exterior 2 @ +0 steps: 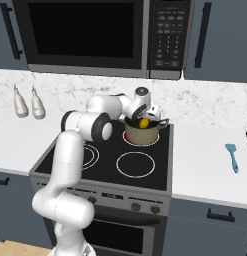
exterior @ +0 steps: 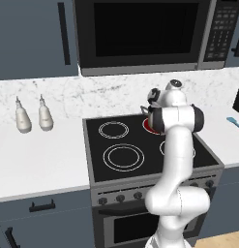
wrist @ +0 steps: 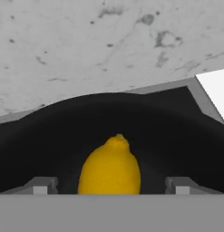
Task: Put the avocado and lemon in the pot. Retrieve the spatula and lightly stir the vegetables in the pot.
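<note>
The lemon (wrist: 111,165) sat between the spread fingers (wrist: 40,186) in the hand view, with clear gaps at either side, so it was released, not pinched; in the right base view the lemon (exterior 2: 144,122) showed just above the rim of the pot (exterior 2: 141,133), which stood on the far right burner of the stove (exterior 2: 110,165), with the gripper (exterior 2: 146,118) directly over it; whether the fruit rested on the pot floor could not be told; no avocado could be made out in the dark interior. Judged: the lemon should be light, firm and smooth-skinned, apt to roll; best taken across its middle. The spatula (exterior 2: 232,157) lay flat on the white desk (exterior 2: 205,170) at about 3 o'clock from the pot, well apart from it; judged stiff, light and thin, lying low on the surface, so best taken at mid-handle with fingers across its width. Two bottles (exterior: 32,116) stood on the desk at 9 o'clock from the stove; a microwave (exterior 2: 90,35) hung above; marble backsplash, grey-blue cabinets.
</note>
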Tool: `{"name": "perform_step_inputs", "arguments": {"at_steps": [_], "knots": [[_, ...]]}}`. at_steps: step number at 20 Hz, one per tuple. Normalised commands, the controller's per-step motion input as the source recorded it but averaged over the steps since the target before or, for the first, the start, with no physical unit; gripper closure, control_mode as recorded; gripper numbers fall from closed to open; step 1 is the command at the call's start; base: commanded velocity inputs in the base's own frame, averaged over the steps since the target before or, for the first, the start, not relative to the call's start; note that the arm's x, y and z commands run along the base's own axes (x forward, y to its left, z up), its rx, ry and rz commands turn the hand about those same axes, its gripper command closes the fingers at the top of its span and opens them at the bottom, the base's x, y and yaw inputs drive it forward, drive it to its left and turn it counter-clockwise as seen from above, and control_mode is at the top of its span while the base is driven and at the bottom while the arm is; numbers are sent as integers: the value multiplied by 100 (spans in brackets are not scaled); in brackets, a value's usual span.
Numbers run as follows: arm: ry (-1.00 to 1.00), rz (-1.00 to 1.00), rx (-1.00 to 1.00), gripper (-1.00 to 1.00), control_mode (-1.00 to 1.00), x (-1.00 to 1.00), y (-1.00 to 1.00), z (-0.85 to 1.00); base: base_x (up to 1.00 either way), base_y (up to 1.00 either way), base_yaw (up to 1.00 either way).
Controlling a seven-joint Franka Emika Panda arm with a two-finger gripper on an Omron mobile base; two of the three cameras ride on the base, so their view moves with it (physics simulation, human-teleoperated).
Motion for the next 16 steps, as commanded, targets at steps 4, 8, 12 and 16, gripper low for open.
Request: {"name": "perform_step_inputs", "arguments": {"at_steps": [4, 8, 12, 16], "knots": [[-1, 0, 0, -100, -100, -4, 0, 0, 0, 0, 0], [-11, 0, 0, -100, -100, -49, 0, 6, 0, 0, 0], [-12, 0, 0, -100, -100, -78, 0, 8, 0, 0, 0], [-4, 0, 0, -100, -100, -84, 0, 22, 0, 0, 0]]}}
